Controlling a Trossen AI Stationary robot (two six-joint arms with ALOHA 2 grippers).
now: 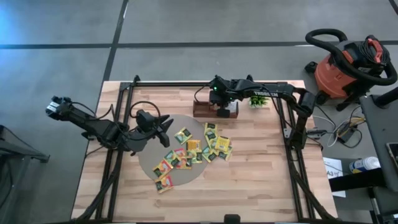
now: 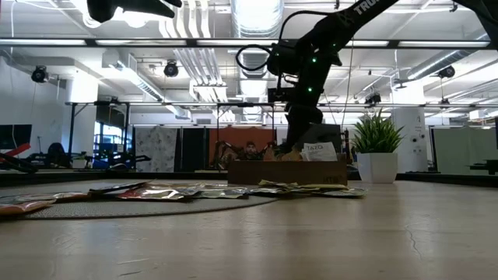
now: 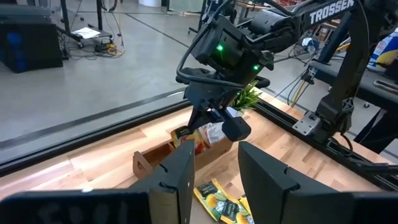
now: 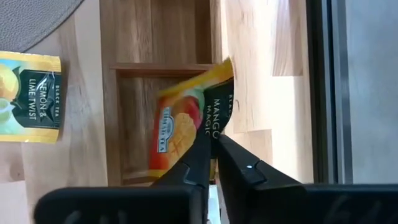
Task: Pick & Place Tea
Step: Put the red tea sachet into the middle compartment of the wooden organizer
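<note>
Several flat tea sachets, yellow, green and orange-red, lie scattered on a round grey mat and on the table beside it. At the far edge a brown wooden tray rests on the table. My right gripper hangs over the tray, shut on an orange-red mango sachet. My left gripper hovers above the mat's left part, open, with nothing between its fingers. A yellow lemon sachet lies on the table beside the tray. My right gripper pinches the mango sachet between its two fingertips at one edge, close to a corner. The fingers come steeply from above, slanting down. The sachet stands tilted over a tray compartment; whether its far end touches the tray I cannot tell.
A small green potted plant stands right of the tray. Black frame rails run along the table's left and right sides. A red shop vacuum sits on the floor beyond the far right corner. Bare wood lies at the table's near side.
</note>
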